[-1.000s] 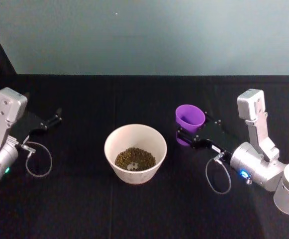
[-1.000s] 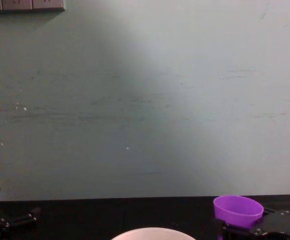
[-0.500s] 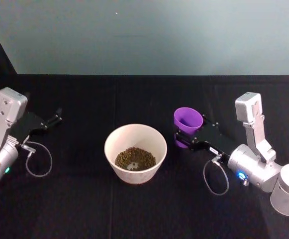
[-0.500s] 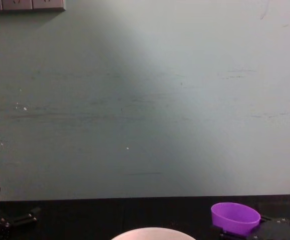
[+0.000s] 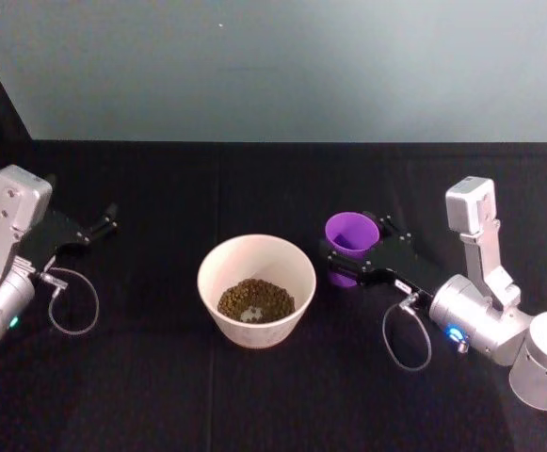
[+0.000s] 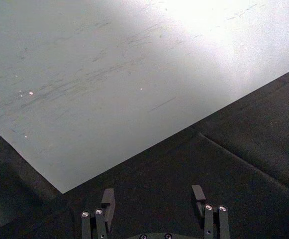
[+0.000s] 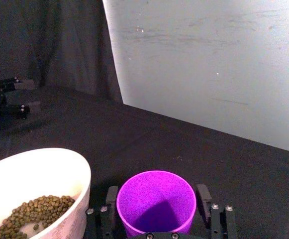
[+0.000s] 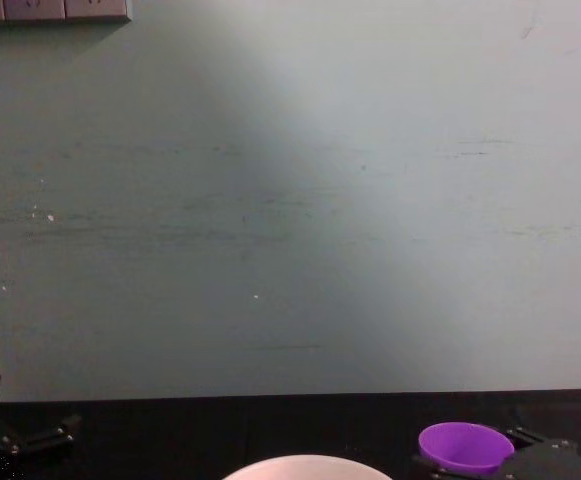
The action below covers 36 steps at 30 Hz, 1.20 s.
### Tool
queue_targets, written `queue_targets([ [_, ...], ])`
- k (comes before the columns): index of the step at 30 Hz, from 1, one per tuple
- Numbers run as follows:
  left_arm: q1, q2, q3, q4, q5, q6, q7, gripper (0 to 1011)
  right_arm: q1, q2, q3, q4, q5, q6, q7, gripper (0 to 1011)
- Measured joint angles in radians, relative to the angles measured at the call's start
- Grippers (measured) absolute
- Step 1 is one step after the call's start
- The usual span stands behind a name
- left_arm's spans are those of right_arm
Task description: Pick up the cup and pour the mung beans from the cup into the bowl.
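Right gripper [image 5: 356, 252] open around upright cup [image 5: 351, 234], just right of bowl [image 5: 256, 290] mid-tabletop; cup looks empty, mung beans [image 5: 255, 299] lie in bowl, so pour seems done. Left gripper [image 5: 104, 222] parked near left edge, fingers spread.

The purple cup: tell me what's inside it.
The cup, upright between the right gripper's open fingers, looks empty, just bare purple wall and floor. The mung beans lie in the bowl.

Smooth plastic cup [image 5: 352, 234], matt cloth [image 5: 160, 395]
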Motion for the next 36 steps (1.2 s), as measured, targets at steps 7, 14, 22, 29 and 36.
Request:
queue_targets([
  [7, 0.000, 0.000, 0.000, 0.000, 0.000, 0.000, 0.000, 1000, -0.010, 0.017, 0.000, -0.045, 0.019, -0.005, -0.012, 1003],
  [14, 0.000, 0.000, 0.000, 0.000, 0.000, 0.000, 0.000, 1000, -0.031, 0.047, 0.016, -0.146, 0.037, -0.002, -0.044, 1003],
  [22, 0.000, 0.000, 0.000, 0.000, 0.000, 0.000, 0.000, 1000, -0.058, 0.072, 0.052, -0.242, 0.037, 0.035, -0.141, 1003],
  [29, 0.000, 0.000, 0.000, 0.000, 0.000, 0.000, 0.000, 1000, -0.091, 0.069, 0.101, -0.280, -0.004, 0.100, -0.267, 1003],
  [36, 0.000, 0.000, 0.000, 0.000, 0.000, 0.000, 0.000, 1000, -0.108, 0.050, 0.127, -0.259, -0.033, 0.155, -0.316, 1003],
])
